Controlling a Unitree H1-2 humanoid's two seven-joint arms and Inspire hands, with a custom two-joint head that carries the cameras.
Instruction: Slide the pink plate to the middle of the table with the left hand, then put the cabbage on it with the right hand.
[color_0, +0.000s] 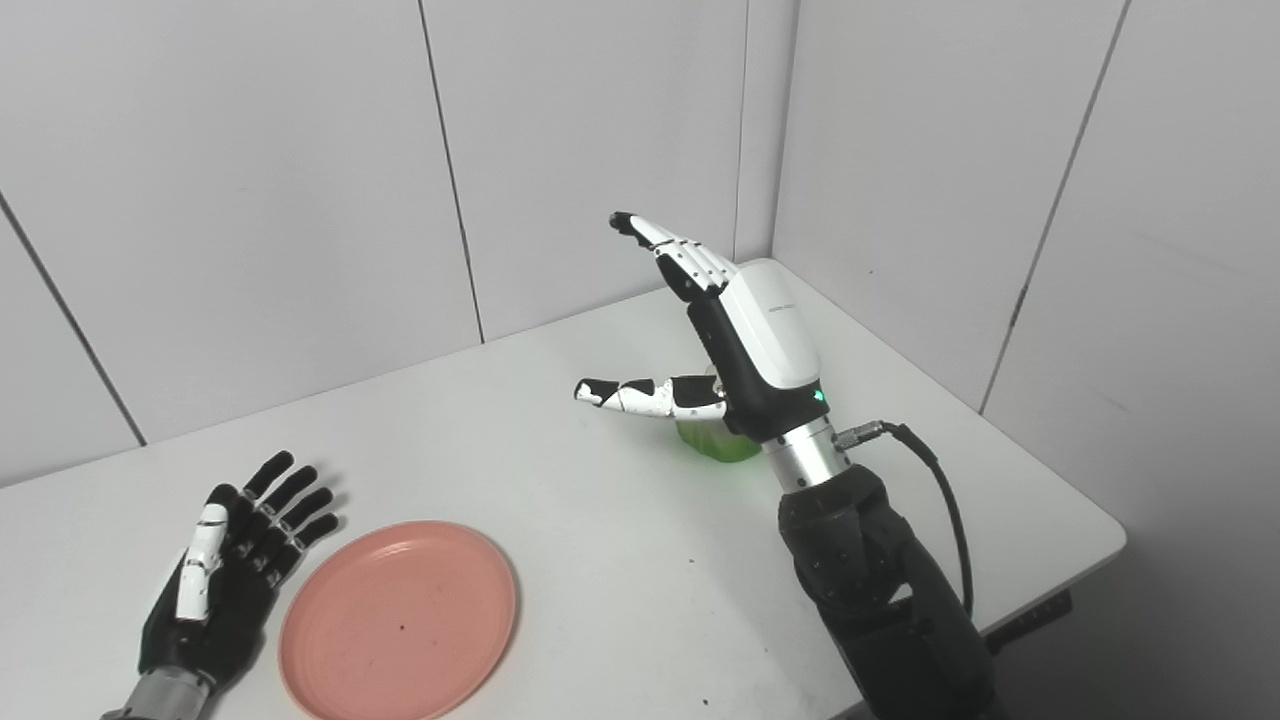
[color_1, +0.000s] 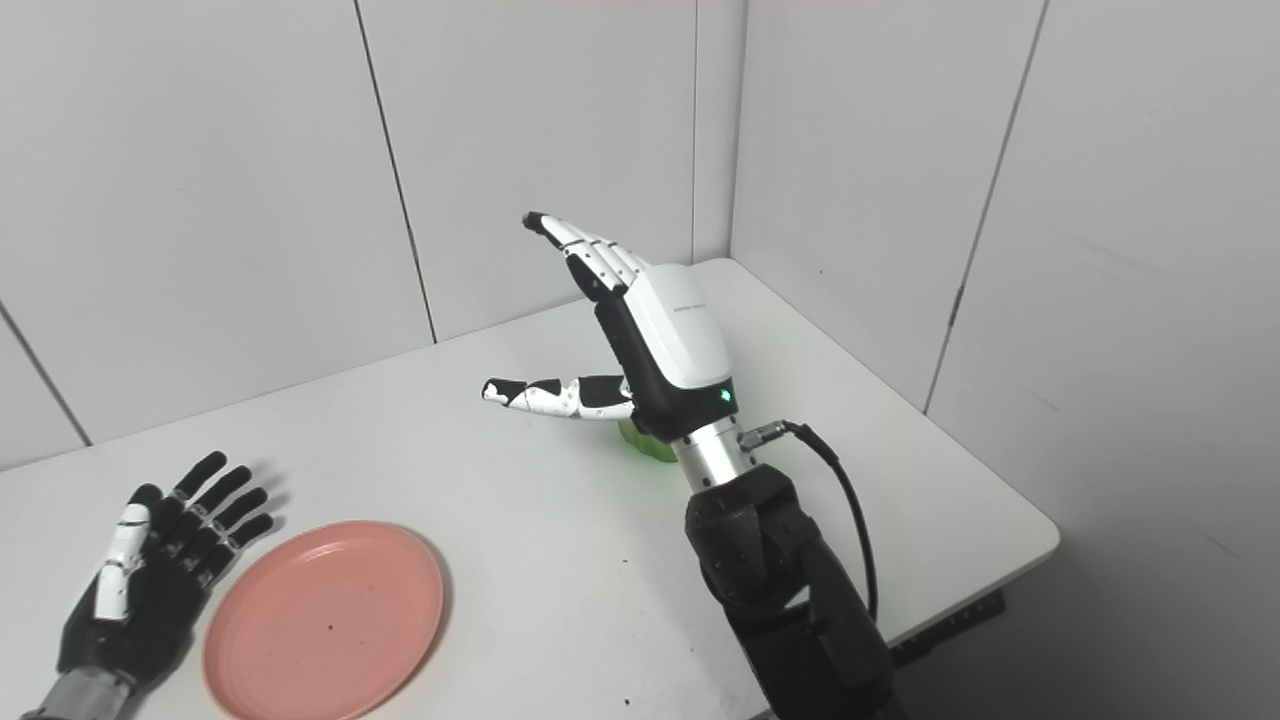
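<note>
Left eye view: plate (color_0: 400, 620) near left on counter (color_0: 600, 560), just right of left hand (color_0: 225, 570), fingers spread, empty. Cabbage (color_0: 715, 440) mid-right, mostly hidden behind raised right hand (color_0: 735, 335), fingers spread, holding nothing.

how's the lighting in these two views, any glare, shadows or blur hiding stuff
Left eye view: even, soft light, sharp; faint shadow beside the left hand, no glare on the pink plate. Right eye view: equally clear; the right hand, not blur, hides most of the cabbage.
</note>
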